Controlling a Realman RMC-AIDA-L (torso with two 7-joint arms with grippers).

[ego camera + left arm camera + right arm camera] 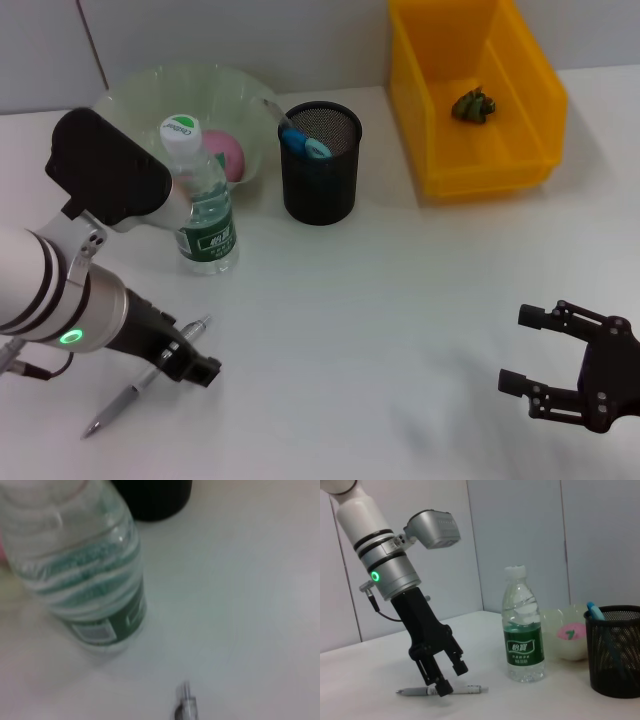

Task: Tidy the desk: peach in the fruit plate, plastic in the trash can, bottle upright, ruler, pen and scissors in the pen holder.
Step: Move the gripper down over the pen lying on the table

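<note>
Here, in the head view, the left claw sits in the lower left of the frame, lowered over the pen with its two fingers spread to either side of the barrel and not yet closed; the side-on right wrist view shows them astride the pen, which lies flat on the white desk; the right claw rests open and empty in the lower right; the bottle stands upright at centre left, just beside the fruit plate in the upper left, which holds the peach; the black pen holder at upper centre already carries the blue-handled scissors; the ruler cannot be made out; the yellow trash can in the upper right holds a small dark scrap.

The risks, as a judgement: the thin round pen may roll or squirt out as the fingers close; a grasp towards one end would let it droop and catch the holder's rim; the arm, swinging towards the holder, could knock over the nearby bottle.

Counted: one pen, one bottle, one peach, one plate, one holder, one bin, two claws.
</note>
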